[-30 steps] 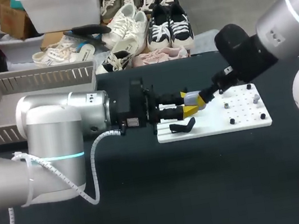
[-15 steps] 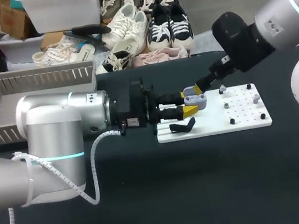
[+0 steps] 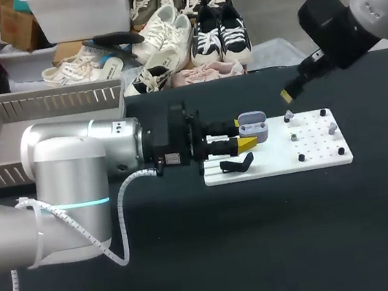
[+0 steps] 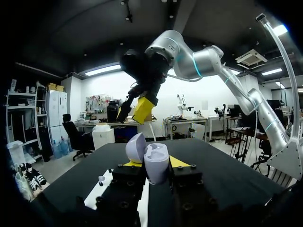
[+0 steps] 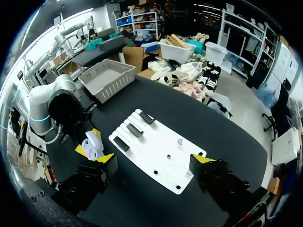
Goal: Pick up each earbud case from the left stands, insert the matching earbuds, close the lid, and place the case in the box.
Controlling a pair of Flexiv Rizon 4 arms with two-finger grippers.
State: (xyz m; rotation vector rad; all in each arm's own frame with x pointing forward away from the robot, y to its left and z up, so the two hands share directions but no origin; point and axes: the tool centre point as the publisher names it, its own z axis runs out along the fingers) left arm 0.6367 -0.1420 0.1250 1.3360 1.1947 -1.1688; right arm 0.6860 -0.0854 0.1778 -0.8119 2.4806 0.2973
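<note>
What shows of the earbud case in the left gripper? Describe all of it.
The earbud case is a small, rounded, pale lavender shell that looks like smooth plastic. Its lid is hinged open and stands up beside the body. Whether earbuds sit inside cannot be told. The left gripper is shut on it from both sides, holding it upright above the left part of the white board. Nothing else touches it.

earbud case (image 4: 150, 161) at the white board's edge is showing smooth pale plastic, softly glossy | white board (image 3: 271, 166) is looking smooth matt plastic | table cover (image 3: 268, 237) around the board is looking matt black, cloth-like | left arm (image 3: 71, 165) beside the board is gleaming satin silver | basket (image 3: 47, 102), well apart from the board, is showing grey slatted plastic
</note>
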